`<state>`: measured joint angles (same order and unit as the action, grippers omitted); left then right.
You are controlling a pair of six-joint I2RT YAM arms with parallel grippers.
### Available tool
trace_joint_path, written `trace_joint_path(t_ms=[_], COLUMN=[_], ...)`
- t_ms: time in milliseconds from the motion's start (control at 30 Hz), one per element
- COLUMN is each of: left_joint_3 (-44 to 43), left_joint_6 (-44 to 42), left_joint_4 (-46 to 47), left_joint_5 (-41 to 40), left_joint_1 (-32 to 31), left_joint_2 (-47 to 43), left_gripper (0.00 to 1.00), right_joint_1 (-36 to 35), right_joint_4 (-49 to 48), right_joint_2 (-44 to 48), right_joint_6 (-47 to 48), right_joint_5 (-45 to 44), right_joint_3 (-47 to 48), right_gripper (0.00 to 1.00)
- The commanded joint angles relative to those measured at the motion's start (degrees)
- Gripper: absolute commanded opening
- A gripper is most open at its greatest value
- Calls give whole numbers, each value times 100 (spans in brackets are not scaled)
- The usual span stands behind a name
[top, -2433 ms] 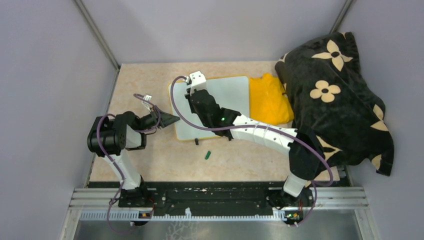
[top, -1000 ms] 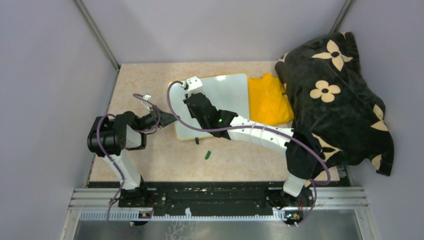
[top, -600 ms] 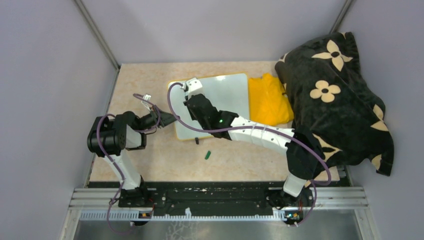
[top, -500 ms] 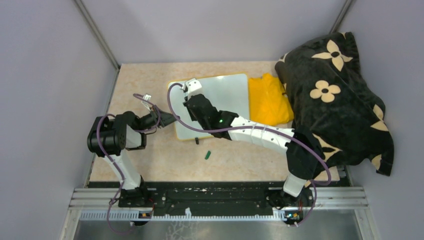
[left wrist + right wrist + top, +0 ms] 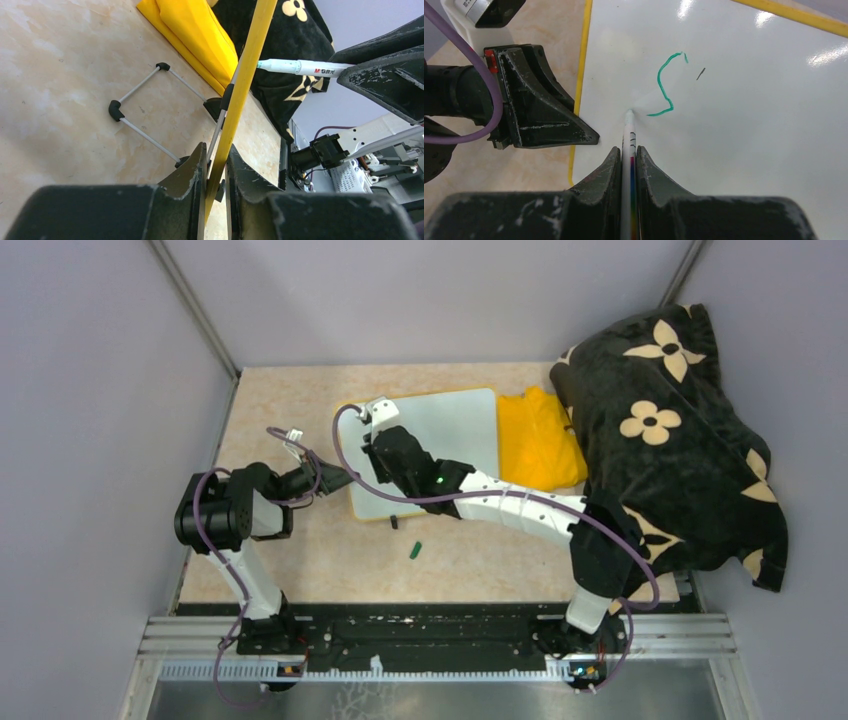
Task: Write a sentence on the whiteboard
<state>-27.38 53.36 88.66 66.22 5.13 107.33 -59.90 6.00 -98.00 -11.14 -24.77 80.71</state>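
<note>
The whiteboard (image 5: 455, 435) lies mid-table, white with a yellow frame; it also shows in the right wrist view (image 5: 749, 110). My left gripper (image 5: 345, 479) is shut on the board's left yellow edge (image 5: 240, 95). My right gripper (image 5: 629, 155) is shut on a white marker (image 5: 630, 137) whose tip touches the board. The sentence is only one green S-shaped stroke (image 5: 665, 85), with a small dark mark beside it. In the top view my right arm (image 5: 400, 455) hides the writing.
A yellow cloth (image 5: 538, 438) lies right of the board. A black blanket with cream flowers (image 5: 665, 430) covers the table's right side. A green marker cap (image 5: 415, 549) lies in front of the board. The board's wire stand (image 5: 145, 112) shows under it.
My right gripper with the marker has moved left and slightly nearer across the board's upper left. The left gripper and the board have not moved.
</note>
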Motion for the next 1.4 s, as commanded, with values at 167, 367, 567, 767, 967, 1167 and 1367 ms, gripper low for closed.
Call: trace_joint_path(t_ms=[167, 367, 567, 767, 967, 1167, 1367], left_joint_3=[48, 43, 39, 42, 39, 39, 39], left_joint_6=[43, 17, -17, -58, -71, -122, -124], left_joint_4=[1395, 1343, 1297, 1240, 1222, 1163, 1163], left_joint_5=[-96, -85, -74, -71, -65, -56, -55], left_joint_1=[33, 32, 32, 33, 32, 32, 32], left_joint_2=[-91, -112, -131, -152, -133, -151, -146], left_gripper=[0, 0, 0, 0, 0, 0, 0], right_joint_1=[-39, -29, 305, 780, 658, 247, 224], right_joint_4=[-315, -989, -1602, -2167, -1787, -1919, -1914], right_joint_2=[655, 1503, 1993, 2195, 1853, 1556, 1351], right_joint_6=[-62, 253, -100, -204, 466, 1087, 1088], right_joint_5=[191, 7, 422, 1108, 349, -18, 276], right_joint_3=[-195, -1123, -1748, -2145, -1741, -1545, -1374], right_gripper=[0, 0, 0, 0, 0, 0, 0])
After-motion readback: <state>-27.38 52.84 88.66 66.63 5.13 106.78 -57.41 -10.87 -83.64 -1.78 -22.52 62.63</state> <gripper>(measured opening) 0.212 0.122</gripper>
